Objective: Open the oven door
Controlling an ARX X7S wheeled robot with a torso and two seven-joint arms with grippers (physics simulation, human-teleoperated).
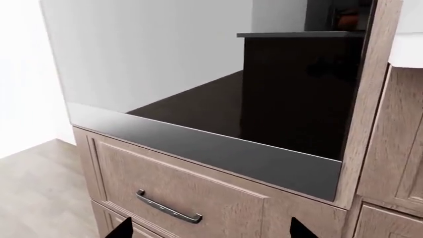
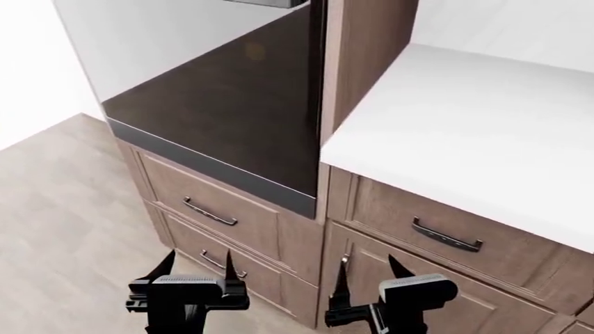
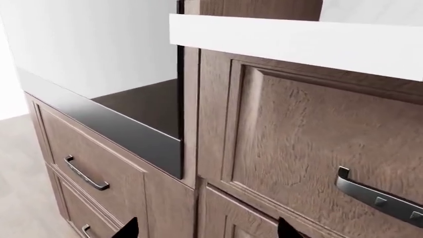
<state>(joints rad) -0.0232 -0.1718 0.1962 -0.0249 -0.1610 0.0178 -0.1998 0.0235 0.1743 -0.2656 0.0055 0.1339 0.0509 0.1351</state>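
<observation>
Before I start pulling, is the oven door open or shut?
Shut: the oven door sits flush in the cabinet frame, with no gap visible.

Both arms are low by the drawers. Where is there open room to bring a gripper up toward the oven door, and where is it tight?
Open: the floor beside the drawer stack, and the bare white countertop. Tight: the wood post between the oven door and the counter edge. The left gripper and right gripper sit close to the drawer handles.

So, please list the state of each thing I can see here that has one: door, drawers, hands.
oven door: shut, flush with its frame, untouched
upper drawer under the oven: shut
lower drawer under the oven: shut
drawer under the counter: shut
left hand: open, holds nothing
right hand: open, holds nothing
</observation>
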